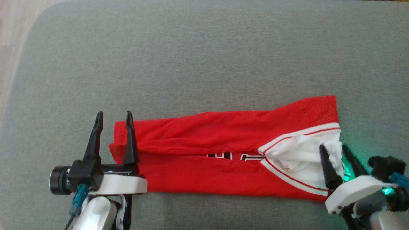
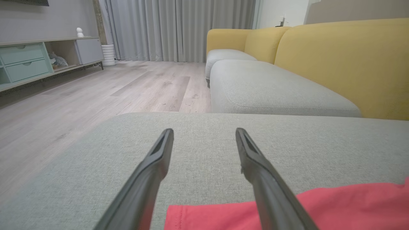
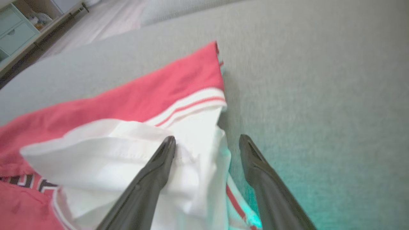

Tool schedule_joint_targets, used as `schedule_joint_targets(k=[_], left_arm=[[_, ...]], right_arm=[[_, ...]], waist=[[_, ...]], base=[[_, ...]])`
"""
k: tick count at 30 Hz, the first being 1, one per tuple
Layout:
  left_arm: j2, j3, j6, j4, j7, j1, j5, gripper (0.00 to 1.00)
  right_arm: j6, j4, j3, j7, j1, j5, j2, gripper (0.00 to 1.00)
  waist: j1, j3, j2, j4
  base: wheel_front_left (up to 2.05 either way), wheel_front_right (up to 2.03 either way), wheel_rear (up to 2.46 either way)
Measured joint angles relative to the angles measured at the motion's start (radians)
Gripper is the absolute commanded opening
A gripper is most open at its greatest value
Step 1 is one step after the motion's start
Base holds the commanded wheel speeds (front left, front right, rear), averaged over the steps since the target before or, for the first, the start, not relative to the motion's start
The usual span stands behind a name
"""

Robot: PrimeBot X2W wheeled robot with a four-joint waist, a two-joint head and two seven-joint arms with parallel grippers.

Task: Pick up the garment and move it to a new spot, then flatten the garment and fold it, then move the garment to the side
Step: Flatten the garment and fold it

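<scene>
The garment [image 1: 223, 153] is a red jersey with white trim and dark lettering, folded lengthwise into a long band on the grey cushion [image 1: 204, 57]. My left gripper [image 1: 113, 117] stands open at the band's left end, one finger over the red edge, the other over bare cushion. In the left wrist view the red cloth [image 2: 335, 207] lies under the right finger. My right gripper [image 1: 332, 147] is open at the band's right end, straddling the white edge. In the right wrist view the left finger lies over white cloth [image 3: 127, 153] and the other over grey fabric. Neither holds anything.
The cushion's rounded left edge drops to a pale wood floor [image 1: 9, 38]. The left wrist view shows a yellow sofa with grey seats [image 2: 274, 89] beyond the cushion, a low cabinet [image 2: 32, 60] at left, and curtains. A green light glows on the cushion by my right wrist [image 1: 361, 156].
</scene>
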Motion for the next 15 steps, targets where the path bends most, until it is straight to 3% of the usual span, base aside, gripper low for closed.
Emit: schedule_joint_targets(k=[3,8,9,10,11,15], left_arm=[[-0.011,0.001,-0.008,0.016,-0.008,-0.010,0.000,1.00],[-0.025,0.006,-0.017,0.029,-0.009,-0.011,0.000,1.00],[-0.025,0.006,-0.017,0.029,-0.009,-0.011,0.000,1.00],[-0.026,0.008,-0.018,0.031,-0.009,-0.011,0.000,1.00],[-0.026,0.011,-0.025,0.033,-0.009,-0.011,0.000,1.00],[-0.031,0.029,-0.026,0.037,-0.009,-0.010,0.000,1.00]], right_arm=[[0.000,0.104,0.007,0.003,-0.038,0.023,-0.002,1.00],[-0.001,0.158,0.066,0.064,-0.114,0.103,-0.035,1.00],[-0.001,0.158,0.066,0.064,-0.114,0.103,-0.035,0.65],[-0.001,0.159,0.076,0.078,-0.119,0.118,-0.042,0.14],[-0.001,0.159,0.081,0.089,-0.120,0.134,-0.048,0.00],[-0.001,0.147,0.115,0.119,-0.121,0.168,-0.062,0.00]], waist=[[0.0000,0.005,0.0000,0.019],[-0.0002,0.007,0.0000,0.037],[-0.0002,0.007,0.0000,0.037],[-0.0002,0.006,0.0000,0.038],[-0.0002,0.005,0.0000,0.038],[-0.0001,0.000,0.0000,0.035]], base=[[0.00,0.00,0.00],[0.00,0.00,0.00],[0.00,0.00,0.00],[0.00,0.00,0.00],[0.00,0.00,0.00],[0.00,0.00,0.00]])
